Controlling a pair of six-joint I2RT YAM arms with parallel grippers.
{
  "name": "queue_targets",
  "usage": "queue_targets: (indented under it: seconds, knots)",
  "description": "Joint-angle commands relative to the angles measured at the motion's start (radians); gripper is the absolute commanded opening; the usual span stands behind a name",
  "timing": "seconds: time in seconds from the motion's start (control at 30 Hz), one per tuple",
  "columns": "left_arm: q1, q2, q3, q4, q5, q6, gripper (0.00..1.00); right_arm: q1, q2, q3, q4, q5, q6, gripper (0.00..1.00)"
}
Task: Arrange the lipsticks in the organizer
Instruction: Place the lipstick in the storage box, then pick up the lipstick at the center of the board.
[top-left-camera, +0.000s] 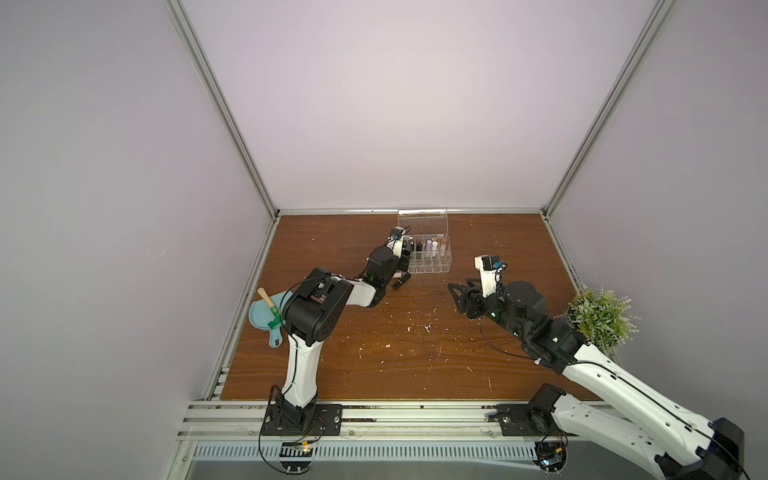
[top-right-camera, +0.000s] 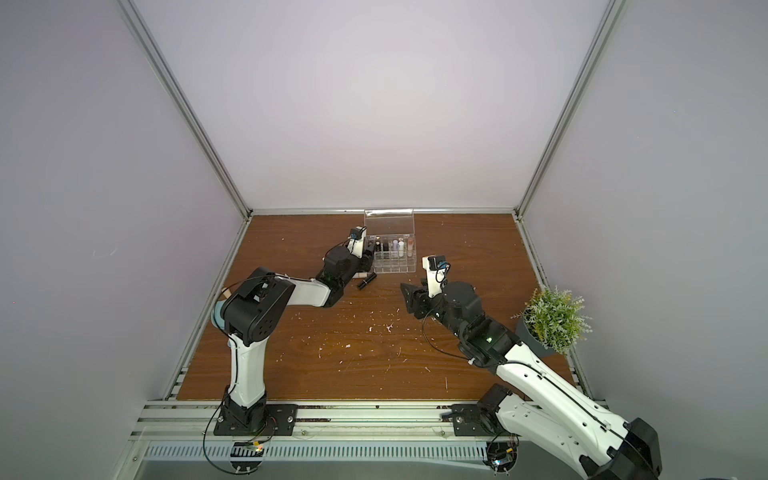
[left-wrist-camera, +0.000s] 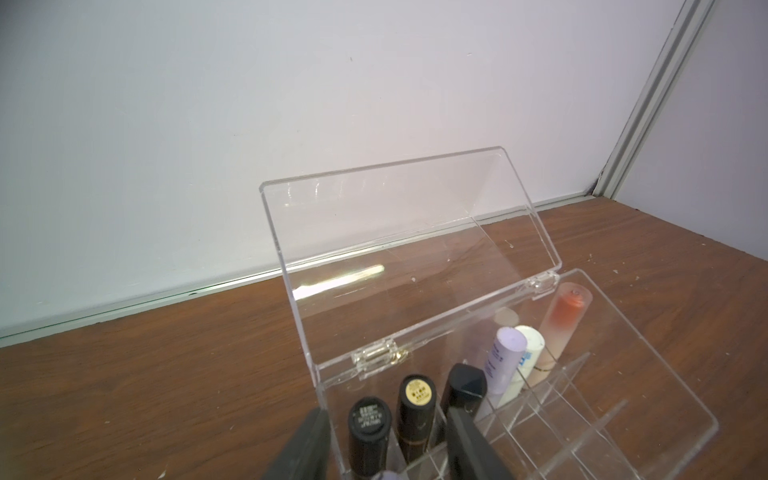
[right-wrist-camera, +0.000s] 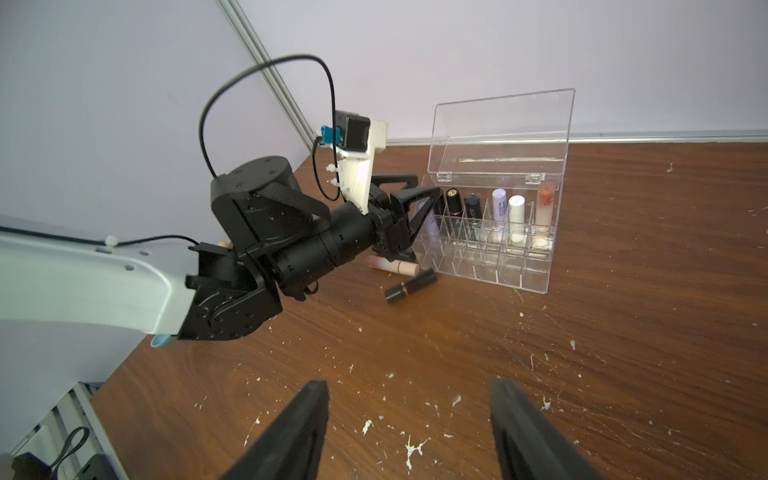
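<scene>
The clear organizer (top-left-camera: 432, 267) (top-right-camera: 397, 267) (right-wrist-camera: 498, 266) stands near the back wall with its lid (left-wrist-camera: 395, 232) raised. Several lipsticks stand in its back row: three black (left-wrist-camera: 417, 395), one lilac (left-wrist-camera: 505, 357), one white (left-wrist-camera: 528, 345), one peach-pink (left-wrist-camera: 565, 320). My left gripper (left-wrist-camera: 385, 411) (right-wrist-camera: 430, 199) is open at the organizer's left end, one finger outside the wall and one inside. A lilac-topped tube (right-wrist-camera: 432, 224) stands between them, untouched. A black lipstick (right-wrist-camera: 409, 286) (top-left-camera: 401, 282) and a peach one (right-wrist-camera: 392, 266) lie on the table beside the organizer. My right gripper (right-wrist-camera: 408, 383) (top-left-camera: 459, 291) hovers open and empty.
A teal dustpan with a brush (top-left-camera: 266, 316) lies at the table's left edge behind my left arm. A potted plant (top-left-camera: 600, 318) stands at the right edge next to my right arm. White specks (right-wrist-camera: 411, 449) dot the wooden table (top-left-camera: 374, 353).
</scene>
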Motion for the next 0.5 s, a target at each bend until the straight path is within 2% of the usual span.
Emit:
queue_targets:
  seconds: [0.0,0.23,0.37,0.47]
  knots:
    - [-0.014,-0.139,-0.054,0.018,0.032,-0.039,0.51,-0.007,0.079,0.053,-0.003,-0.072,-0.026,0.70]
    - [-0.013,-0.468,-0.211,-0.061,0.022,-0.072,0.51,-0.011,0.256,0.099,0.009,-0.187,-0.039,0.76]
    - [-0.007,-0.579,-0.307,-0.082,0.006,-0.123,0.50,-0.011,0.414,0.173,-0.005,-0.292,-0.048,0.79]
    - [-0.004,-0.632,-0.404,-0.059,-0.023,-0.148,0.50,-0.004,0.522,0.235,-0.021,-0.307,-0.057,0.84]
